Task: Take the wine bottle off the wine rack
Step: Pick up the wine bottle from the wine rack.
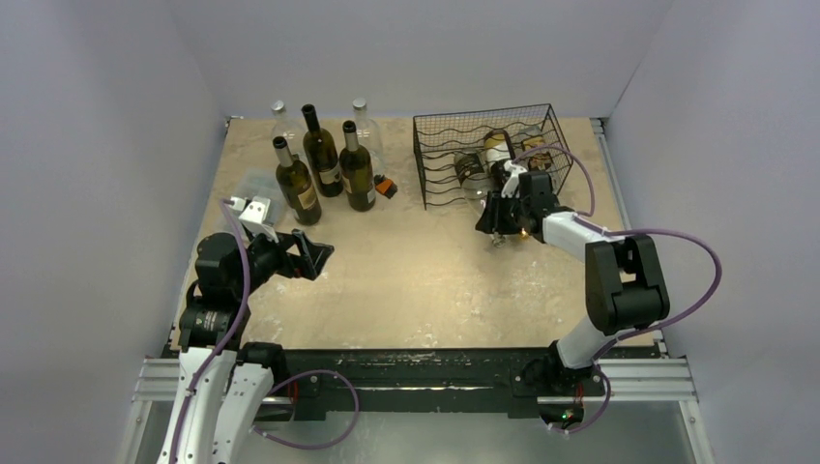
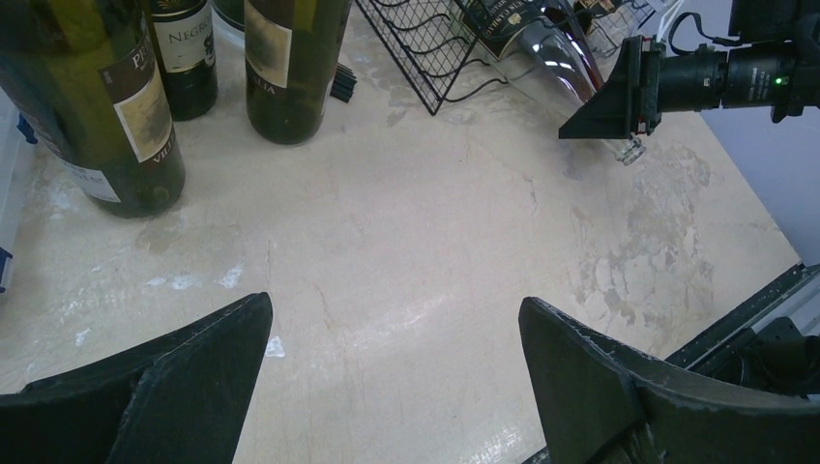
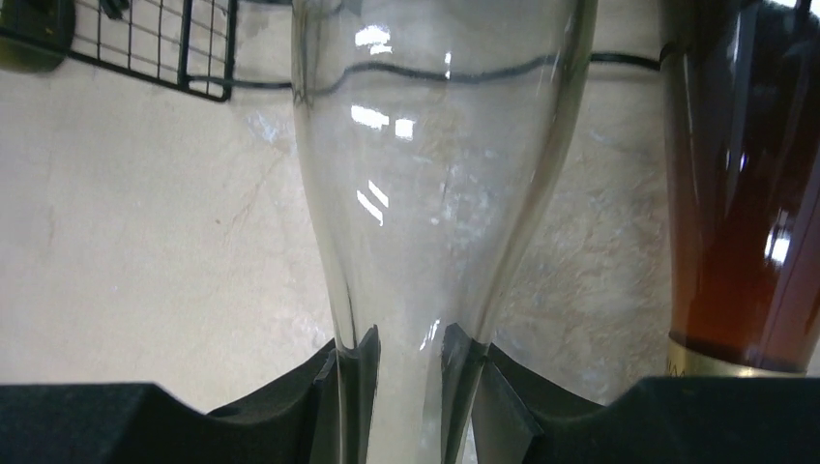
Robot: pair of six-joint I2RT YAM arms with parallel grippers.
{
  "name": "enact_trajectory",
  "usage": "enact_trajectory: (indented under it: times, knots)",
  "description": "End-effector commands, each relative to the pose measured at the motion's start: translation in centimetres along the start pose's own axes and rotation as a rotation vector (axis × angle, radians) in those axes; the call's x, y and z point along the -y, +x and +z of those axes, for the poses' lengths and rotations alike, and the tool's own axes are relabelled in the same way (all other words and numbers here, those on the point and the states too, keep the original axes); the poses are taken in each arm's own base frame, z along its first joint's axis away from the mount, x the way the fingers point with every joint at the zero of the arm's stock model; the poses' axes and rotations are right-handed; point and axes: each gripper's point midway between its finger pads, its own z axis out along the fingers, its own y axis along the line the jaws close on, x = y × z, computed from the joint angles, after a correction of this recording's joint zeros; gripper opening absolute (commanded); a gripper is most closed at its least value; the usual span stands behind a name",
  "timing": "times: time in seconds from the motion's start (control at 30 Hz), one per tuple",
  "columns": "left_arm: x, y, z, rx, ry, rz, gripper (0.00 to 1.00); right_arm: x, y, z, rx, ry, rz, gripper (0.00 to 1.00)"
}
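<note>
The black wire wine rack (image 1: 440, 145) stands at the back right of the table. A clear glass wine bottle (image 1: 474, 174) with a dark label lies in its lower front, neck pointing out toward the arms. My right gripper (image 1: 503, 217) is shut on that neck just outside the rack. In the right wrist view both fingers (image 3: 358, 372) press the clear neck of the bottle (image 3: 435, 174), with my right gripper (image 3: 411, 358) around it. The left wrist view shows the bottle (image 2: 556, 53) slanting down out of the rack (image 2: 425, 48). My left gripper (image 1: 314, 256) hangs open over bare table (image 2: 396, 329).
Several upright bottles (image 1: 319, 164) stand at the back left, beside a small clear plastic box (image 1: 256, 186) and a small black-and-orange item (image 1: 386, 187). More bottles (image 1: 498, 145) lie in the rack. An amber bottle (image 3: 735, 193) lies right beside the held one.
</note>
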Motion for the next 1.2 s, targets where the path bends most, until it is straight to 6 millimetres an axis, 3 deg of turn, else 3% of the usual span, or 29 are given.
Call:
enact_trajectory:
  times: [0.0, 0.13, 0.33, 0.7, 1.17]
  knots:
    - [-0.2, -0.6, -0.1, 0.027, -0.009, 0.025, 1.00, -2.5, -1.1, -1.5, 0.076, -0.118, -0.040, 0.00]
    - [-0.1, -0.7, -0.1, 0.029, -0.007, 0.026, 1.00, -2.5, -0.5, -2.6, 0.115, -0.138, -0.030, 0.00]
    - [-0.1, -0.8, -0.2, 0.037, -0.008, 0.031, 1.00, -3.1, -1.2, -4.8, 0.202, -0.165, -0.034, 0.00]
    - [-0.1, -0.8, -0.3, 0.043, -0.008, 0.035, 1.00, -2.7, -0.4, -7.4, 0.202, -0.181, -0.017, 0.00]
    - [-0.1, -0.9, -0.4, 0.045, -0.009, 0.037, 1.00, -4.2, 0.3, -10.7, 0.229, -0.218, -0.091, 0.00]
